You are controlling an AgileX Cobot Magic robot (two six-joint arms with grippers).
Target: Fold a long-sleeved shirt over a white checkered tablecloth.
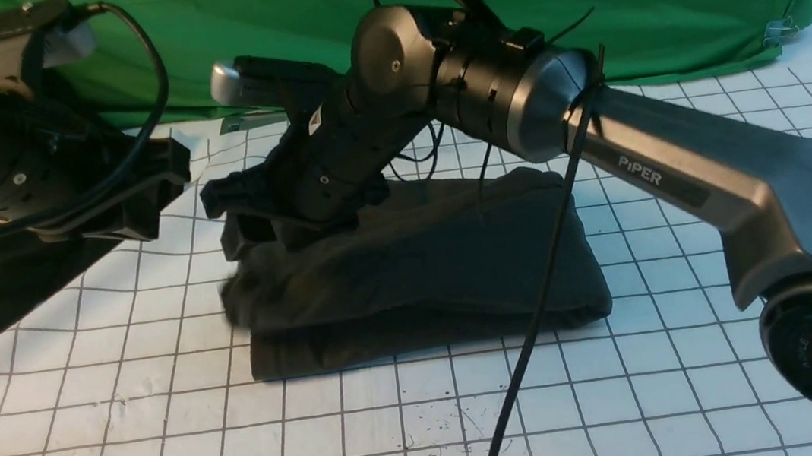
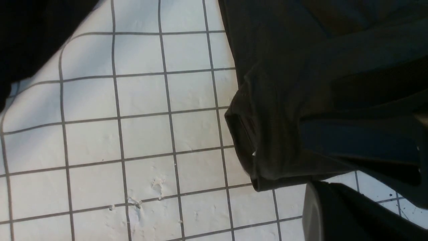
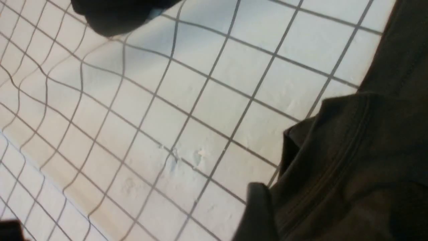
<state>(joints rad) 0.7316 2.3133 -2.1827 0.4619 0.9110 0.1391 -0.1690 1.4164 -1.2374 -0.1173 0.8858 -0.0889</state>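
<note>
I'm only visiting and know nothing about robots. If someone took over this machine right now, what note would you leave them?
Left gripper: shut, holding nothing that I can see, up over the cloth to the left of the shirt.
Right gripper: looks open with its fingers apart, holding nothing, at the left end of the long-sleeved shirt.
Shirt: a compact, layered bundle in the middle of the white checkered tablecloth.
Done: the folding looks finished.
Left: probably draw both arms clear, and perhaps tidy the looser left end.
</note>
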